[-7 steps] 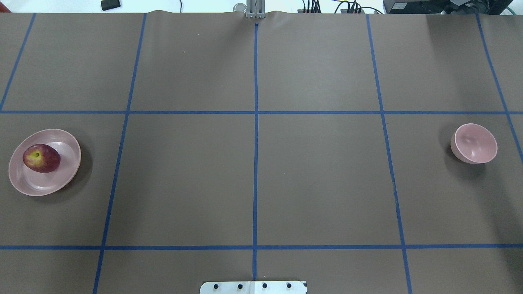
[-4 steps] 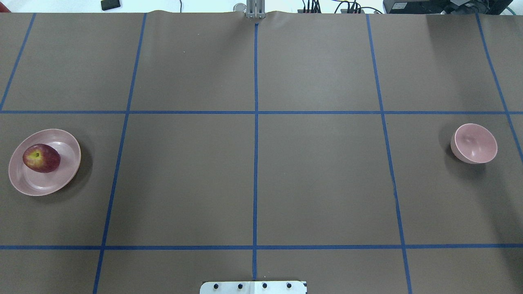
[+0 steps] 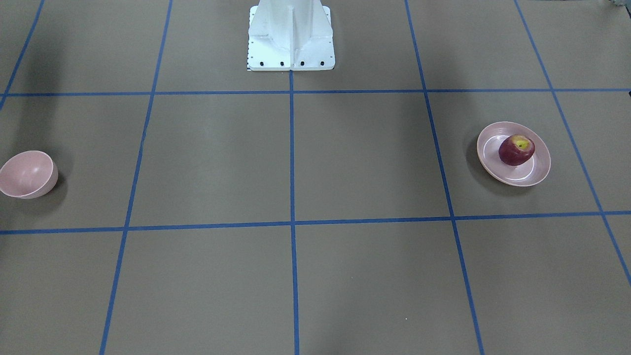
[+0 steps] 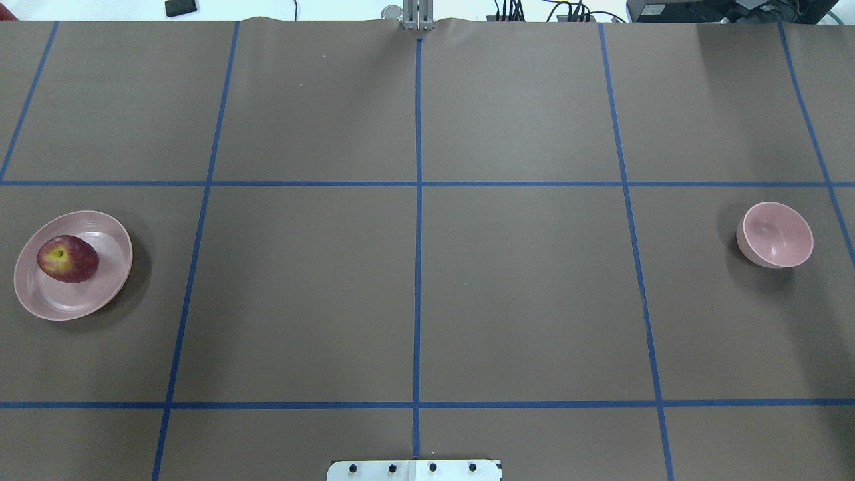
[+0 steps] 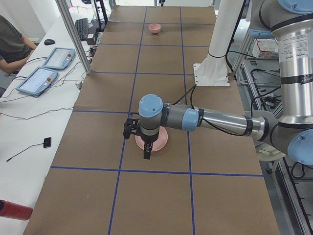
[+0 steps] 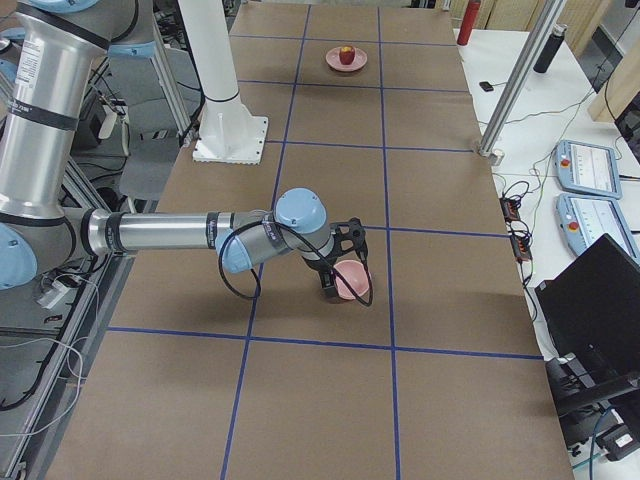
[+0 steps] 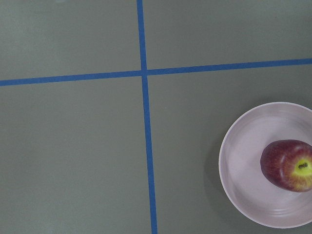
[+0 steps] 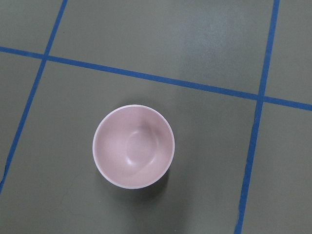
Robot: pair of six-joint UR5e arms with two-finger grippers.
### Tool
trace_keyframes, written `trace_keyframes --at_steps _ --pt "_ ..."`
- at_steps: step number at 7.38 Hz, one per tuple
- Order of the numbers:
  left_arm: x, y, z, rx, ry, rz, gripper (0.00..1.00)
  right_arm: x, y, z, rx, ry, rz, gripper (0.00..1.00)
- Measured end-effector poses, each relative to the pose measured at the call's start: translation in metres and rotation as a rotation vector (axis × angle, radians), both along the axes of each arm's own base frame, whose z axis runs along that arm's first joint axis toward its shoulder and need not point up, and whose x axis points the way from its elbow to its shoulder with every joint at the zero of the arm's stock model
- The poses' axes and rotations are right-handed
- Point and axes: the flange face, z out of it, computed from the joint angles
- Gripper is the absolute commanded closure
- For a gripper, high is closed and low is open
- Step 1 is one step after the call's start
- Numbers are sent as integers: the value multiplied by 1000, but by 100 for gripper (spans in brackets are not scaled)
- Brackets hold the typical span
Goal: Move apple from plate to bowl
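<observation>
While the apple point(image 4: 67, 258) sits on the plate point(image 4: 100, 294) at the left end of the counter point(image 4: 414, 280), off-centre toward the plate's left rim with its stem hollow up, we judge the step in hand to be the reach and grasp. Our left claw point(image 5: 145, 149) hangs above the plate in the left side view. Whether it is spread or pressed together we cannot tell, and the same goes for the right claw point(image 6: 345, 285) above the bowl point(image 4: 776, 234), well apart at the right end. The left wrist view catches the apple only at its right edge, so we should centre over it first, come straight down, and pinch across its widest girth — firmly enough that it does not roll, and clear of the rim.
</observation>
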Motion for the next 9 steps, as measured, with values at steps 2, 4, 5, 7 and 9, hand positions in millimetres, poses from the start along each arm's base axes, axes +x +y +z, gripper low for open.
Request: trace_keyframes --at_steps 2,4,5,7,9 --pt "0 -1 -8 28 -1 -3 2 0 2 3 13 -6 10 0" --pt "0 -3 -12 50 -1 -3 2 0 2 3 48 -13 13 0" --pt "-1 -3 -18 65 -1 -9 2 0 4 5 76 -19 12 0" --pt "-1 -4 -33 85 6 -26 2 -2 11 21 45 -71 2 0" --pt "0 -2 -36 85 10 -28 2 -5 12 43 -24 -101 6 0"
